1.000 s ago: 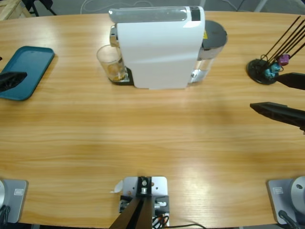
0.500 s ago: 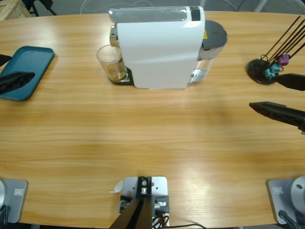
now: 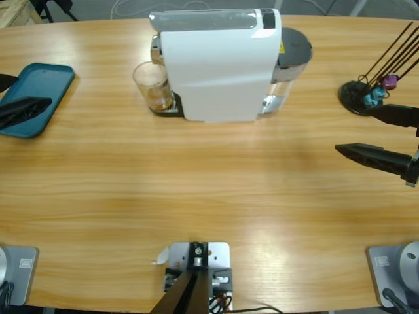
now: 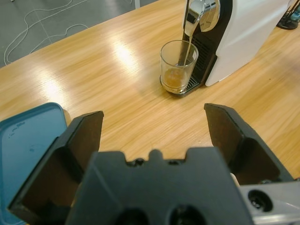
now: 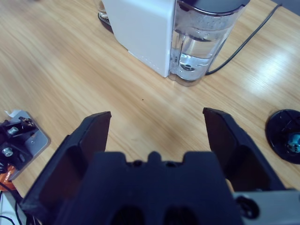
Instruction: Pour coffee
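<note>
A clear glass (image 3: 152,87) (image 4: 178,68) stands on the drip grate of the white coffee machine (image 3: 219,65) (image 5: 140,28), under its spout (image 4: 197,14). A little coffee (image 4: 174,82) lies in the bottom of the glass, amber-brown. My left gripper (image 3: 29,90) (image 4: 154,117) is open and empty at the table's left edge, over the teal tray (image 3: 49,82) (image 4: 28,136), well away from the glass. At the right edge my right gripper (image 3: 357,129) (image 5: 157,115) is also open and empty, facing the machine's water tank (image 5: 201,37).
A black capsule stand (image 3: 360,97) (image 5: 283,129) with thin rods and small teal and purple capsules sits at the far right, just behind the right gripper. A black cable (image 5: 243,40) runs from the machine's back. Bare wood lies in front of the machine.
The right gripper has slid a little toward the table's middle. The left gripper has edged slightly inward over the tray. Glass and machine have not moved.
</note>
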Robot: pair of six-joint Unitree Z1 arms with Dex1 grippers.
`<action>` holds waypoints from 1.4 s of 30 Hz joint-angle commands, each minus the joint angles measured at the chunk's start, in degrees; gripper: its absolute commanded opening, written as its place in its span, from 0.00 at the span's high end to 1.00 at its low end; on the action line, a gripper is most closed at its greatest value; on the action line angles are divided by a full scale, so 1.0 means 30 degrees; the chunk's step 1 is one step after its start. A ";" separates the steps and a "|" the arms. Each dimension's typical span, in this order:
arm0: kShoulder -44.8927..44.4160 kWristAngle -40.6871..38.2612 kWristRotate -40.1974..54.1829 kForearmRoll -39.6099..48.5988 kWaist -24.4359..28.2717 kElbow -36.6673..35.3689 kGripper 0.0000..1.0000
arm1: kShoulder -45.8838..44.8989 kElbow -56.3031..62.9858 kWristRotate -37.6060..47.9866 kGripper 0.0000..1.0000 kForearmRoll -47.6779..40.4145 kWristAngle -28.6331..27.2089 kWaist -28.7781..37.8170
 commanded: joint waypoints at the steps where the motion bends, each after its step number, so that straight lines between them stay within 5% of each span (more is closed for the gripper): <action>1: 0.0607 0.0206 0.0027 -0.0348 -0.0213 0.0682 0.06 | 0.0733 0.0345 -0.0171 0.13 -0.0102 0.0404 0.0235; 42: 0.1316 0.0089 -0.0061 -0.0617 -0.0213 0.0711 0.07 | 0.0979 0.0287 -0.0171 0.13 -0.0043 0.0474 0.0247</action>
